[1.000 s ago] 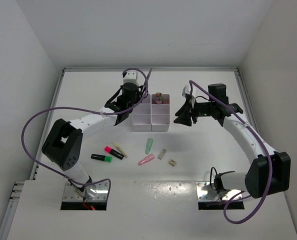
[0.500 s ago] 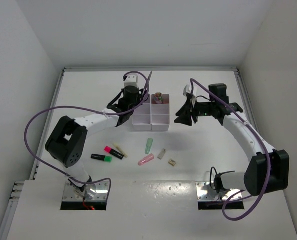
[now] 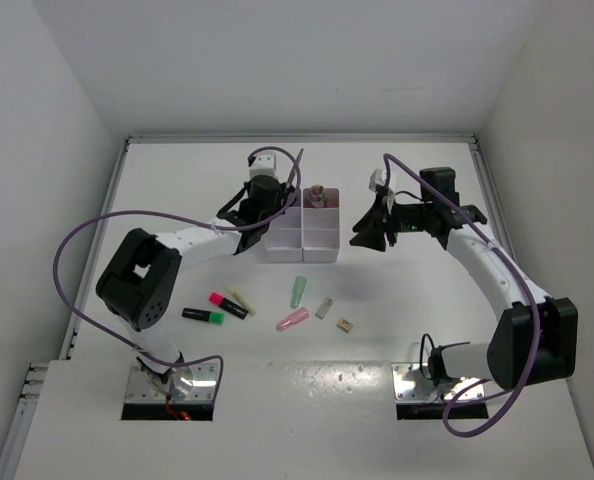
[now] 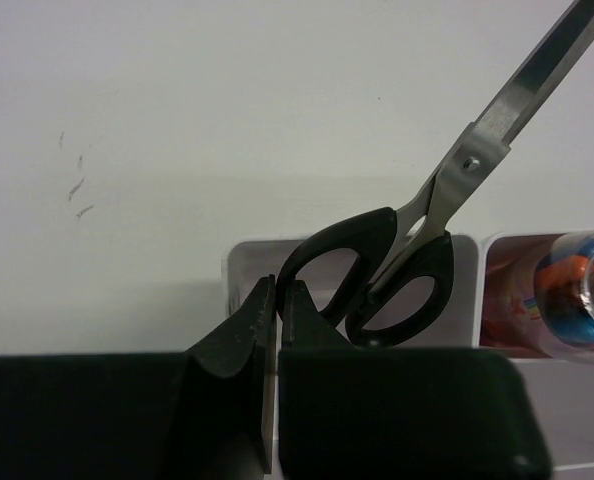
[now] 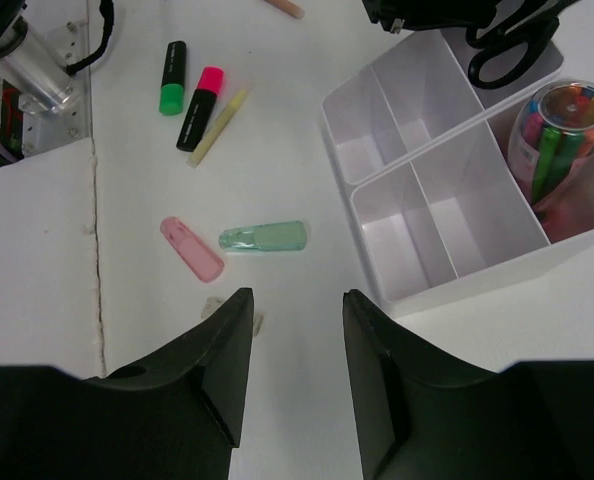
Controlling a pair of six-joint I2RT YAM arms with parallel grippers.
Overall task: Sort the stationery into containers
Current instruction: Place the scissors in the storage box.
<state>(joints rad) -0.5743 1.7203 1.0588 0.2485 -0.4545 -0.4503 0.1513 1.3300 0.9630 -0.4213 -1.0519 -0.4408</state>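
The white organiser tray (image 3: 299,258) sits mid-table. Black-handled scissors (image 4: 477,140) hang from my left gripper over its far-left compartment, blades leaning up and out. My left gripper (image 4: 278,290) is at that compartment, jaws almost together on the left handle loop, which is held between them; it also shows in the top view (image 3: 271,208). My right gripper (image 5: 297,300) is open and empty, hovering over the table right of the tray (image 5: 457,275). A pink highlighter (image 3: 227,304), green highlighter (image 3: 204,316), tan stick (image 3: 242,300), green piece (image 3: 298,291), pink piece (image 3: 292,319) and two tiny erasers (image 3: 324,308) lie loose.
A clear jar of coloured pens (image 5: 562,130) stands in the tray's far-right compartment. The other compartments show white floors. A peach stick (image 5: 283,6) lies near the left arm. Purple cables loop over both arms. White walls close the table on three sides.
My left wrist has moved down slightly at the tray. The scissors have come down with it. The right arm has hardly moved.
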